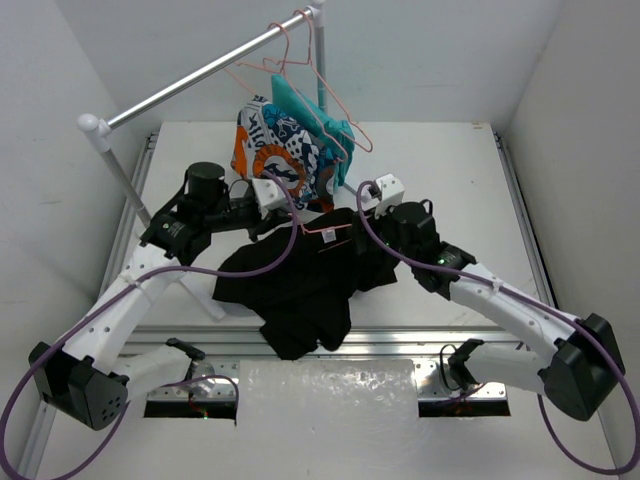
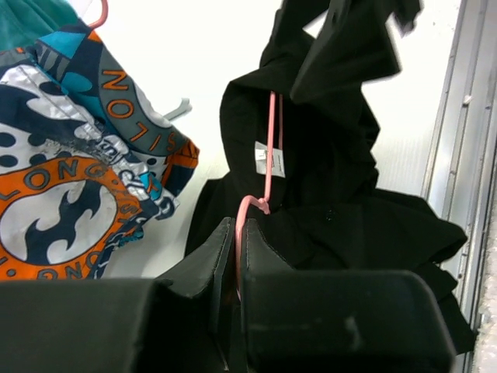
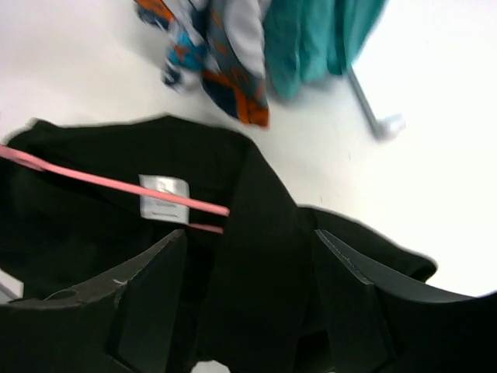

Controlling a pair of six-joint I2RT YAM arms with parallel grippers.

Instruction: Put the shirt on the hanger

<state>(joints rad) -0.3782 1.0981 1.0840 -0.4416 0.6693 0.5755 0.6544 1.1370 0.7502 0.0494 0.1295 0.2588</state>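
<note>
The left gripper (image 2: 238, 228) has its jaws pinched on the wire of a pink hanger (image 2: 269, 148), which rises ahead of them into the collar of the single black shirt (image 2: 342, 194). The right gripper (image 3: 248, 235) has its jaws spread around a shirt fold, with bare table (image 3: 443, 155) open to their right. Two hung pieces, a patterned garment (image 2: 70, 194) and a teal garment (image 3: 318, 39), crowd close beyond.

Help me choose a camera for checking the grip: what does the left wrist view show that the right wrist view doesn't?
Only the left wrist view: the left hand shut on the hanger, just below its twisted neck. Only the right wrist view: the right hand open, with a fold of the shirt between its fingers, and the rack foot. Both: the black shirt, its white label, pink hanger wire and the patterned garment.
</note>
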